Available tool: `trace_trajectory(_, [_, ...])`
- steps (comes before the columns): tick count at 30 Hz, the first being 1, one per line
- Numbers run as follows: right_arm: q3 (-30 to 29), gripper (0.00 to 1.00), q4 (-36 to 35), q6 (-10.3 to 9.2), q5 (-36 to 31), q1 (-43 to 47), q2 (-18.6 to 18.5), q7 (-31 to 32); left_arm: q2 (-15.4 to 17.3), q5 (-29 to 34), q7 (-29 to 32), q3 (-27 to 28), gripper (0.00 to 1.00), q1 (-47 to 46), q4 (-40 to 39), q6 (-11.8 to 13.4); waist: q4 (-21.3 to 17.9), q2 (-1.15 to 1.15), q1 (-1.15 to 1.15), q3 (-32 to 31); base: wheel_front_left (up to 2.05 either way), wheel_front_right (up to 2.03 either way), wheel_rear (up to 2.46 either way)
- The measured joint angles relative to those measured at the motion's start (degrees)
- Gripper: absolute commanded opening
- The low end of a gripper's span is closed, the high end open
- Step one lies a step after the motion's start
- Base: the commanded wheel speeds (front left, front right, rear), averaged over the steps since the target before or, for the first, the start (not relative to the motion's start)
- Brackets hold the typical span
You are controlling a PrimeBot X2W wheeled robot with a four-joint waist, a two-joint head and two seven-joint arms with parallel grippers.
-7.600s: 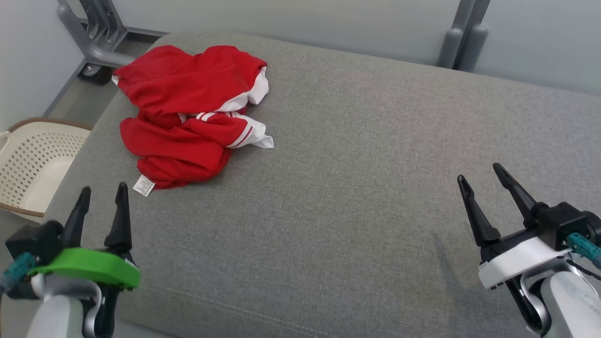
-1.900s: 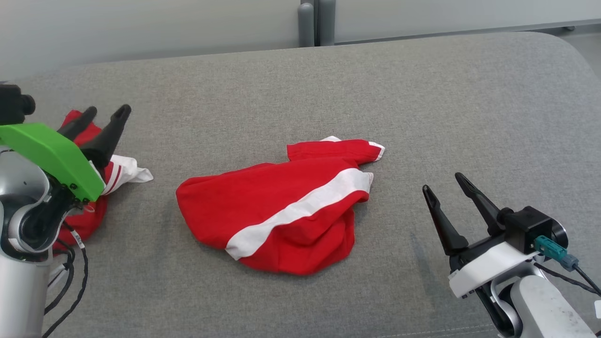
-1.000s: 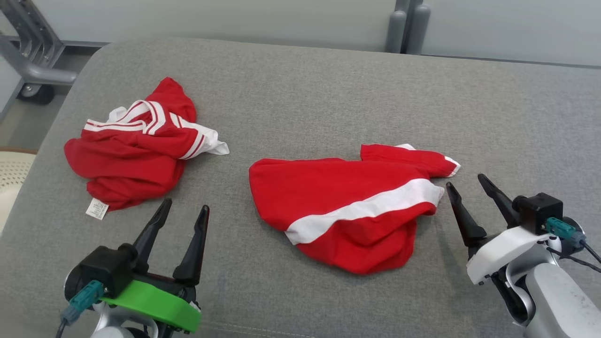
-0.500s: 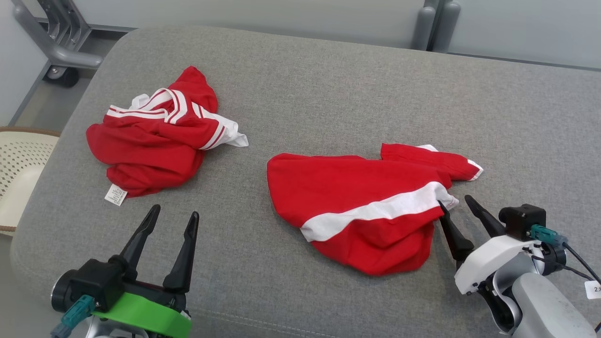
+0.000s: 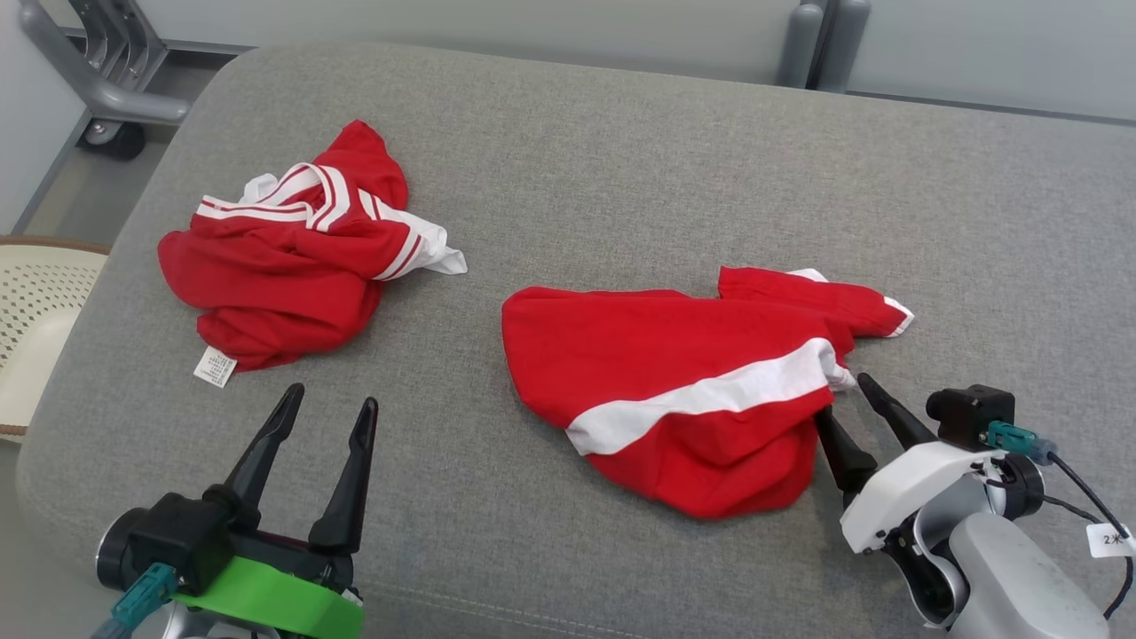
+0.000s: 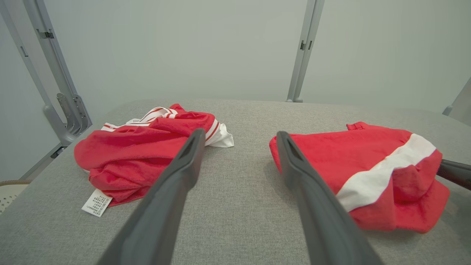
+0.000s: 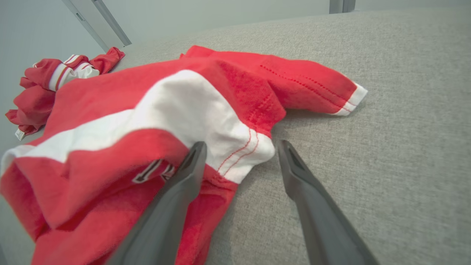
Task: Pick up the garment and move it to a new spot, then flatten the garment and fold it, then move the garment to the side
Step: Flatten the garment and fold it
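Jaws on both arms: spread wide, pinching nothing.

Task item: red garment with a white band [image 5: 674,373], lying loosely spread on the grey cushion [image 5: 621,160]. Long axis runs across the robot's front, from a rounded left end to a sleeve at the right end.

Right gripper [image 5: 839,404]: at the garment's right end, just beside where the white band meets the hem. Right wrist view: the white corner [image 7: 250,151] sits between the jaws; one finger [image 7: 184,184] overlaps the red fold below it, the other is over bare cushion. Contact likely, not certain.

Left gripper [image 5: 331,396]: well apart from the garment, off its left end on the near side. A second red garment [image 5: 284,266], crumpled, lies further left.

Judgement: the right arm is nearer. Closing here should pinch the right corner. Flattening along the long axis probably also needs the left arm at the opposite end.
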Motion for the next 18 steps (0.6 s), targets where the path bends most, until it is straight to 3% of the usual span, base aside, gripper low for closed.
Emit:
trace_trajectory(8, [0.7,1.00,1.4,0.00,2.5,-0.8,-0.2,-0.5,-0.1,0.0,-0.1,-0.1,1.00,0.0,0.0,0.0,0.4,0.00,0.00,0.5,0.00,0.00,0.00])
trace_trajectory(10, [1.1,0.82,1.5,0.00,2.5,-0.9,-0.2,-0.6,-0.1,0.0,-0.1,0.0,1.00,0.0,0.0,0.0,0.5,0.00,0.00,0.5,0.00,0.00,0.00])
trace_trajectory(11, [1.3,0.79,1.5,0.00,2.7,-0.9,-0.2,-0.6,-0.1,0.0,-0.1,0.0,1.00,0.0,0.0,0.0,0.5,0.00,0.00,0.5,0.00,0.00,0.00])
trace_trajectory(13, [1.5,0.51,1.5,0.00,3.0,-1.0,-0.2,-1.0,-0.1,0.0,-0.1,0.1,1.00,0.0,0.0,0.0,0.4,0.00,0.00,0.5,0.00,0.00,0.00])
trace_trajectory(16, [2.8,0.39,1.5,0.00,3.1,-1.3,-0.1,-1.1,0.0,0.0,-0.5,0.9,1.00,0.4,-0.2,0.1,0.1,0.00,0.00,0.5,0.00,0.00,0.00])
trace_trajectory(18, [3.1,0.40,1.5,0.00,3.5,-1.5,-0.1,-1.1,0.0,0.0,-0.5,1.0,1.00,0.6,-0.2,0.1,-0.2,0.00,0.00,0.6,0.00,0.00,0.00])
